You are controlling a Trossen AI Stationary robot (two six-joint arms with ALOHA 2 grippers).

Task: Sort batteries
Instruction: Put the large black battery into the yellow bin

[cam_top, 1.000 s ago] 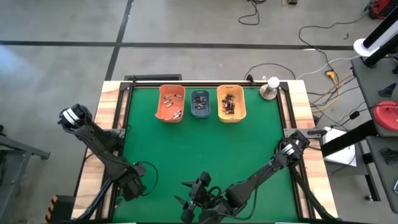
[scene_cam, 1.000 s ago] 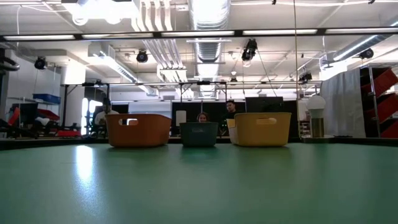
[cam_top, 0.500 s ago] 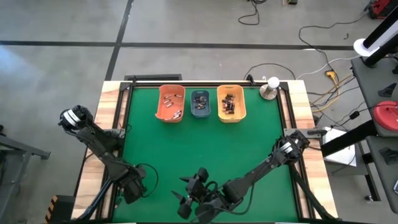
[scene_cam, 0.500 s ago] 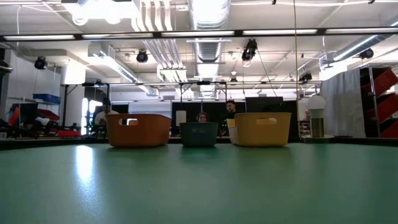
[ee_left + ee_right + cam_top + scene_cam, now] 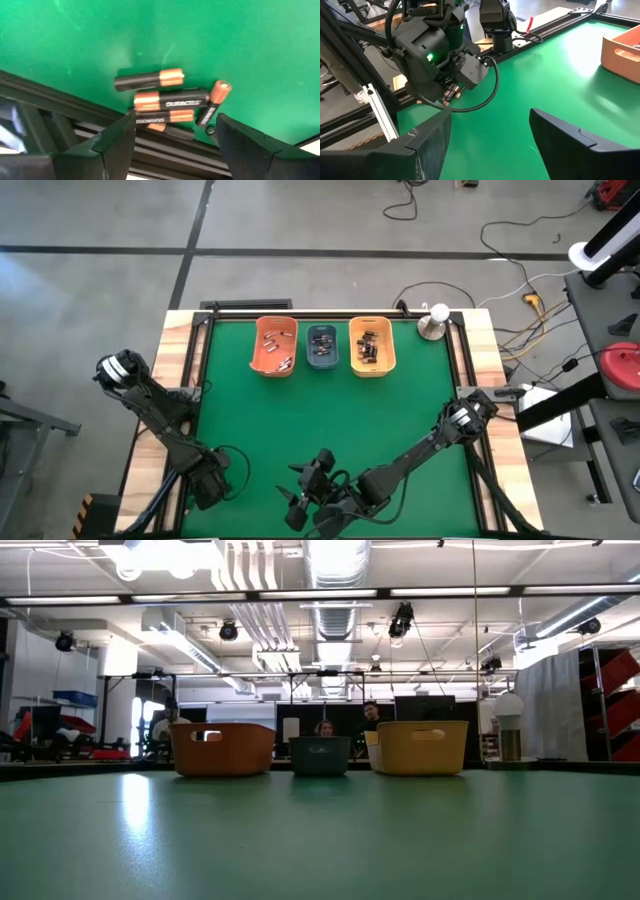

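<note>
With my left gripper (image 5: 172,137) spread wide over the Duracell batteries (image 5: 167,102) heaped against the table's left rail (image 5: 60,107), nothing's held yet; my right gripper (image 5: 490,132) waits open nearby. Farther off, orange bin (image 5: 274,346), blue-grey bin (image 5: 321,347) and yellow bin (image 5: 371,347) already hold batteries; this cluster remains.

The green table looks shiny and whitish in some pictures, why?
Low view: ceiling lights reflect off the green table as pale glare. Right wrist view: bright patches shine near the orange bin. Left wrist view: the batteries stay sharp, without glare.
</note>
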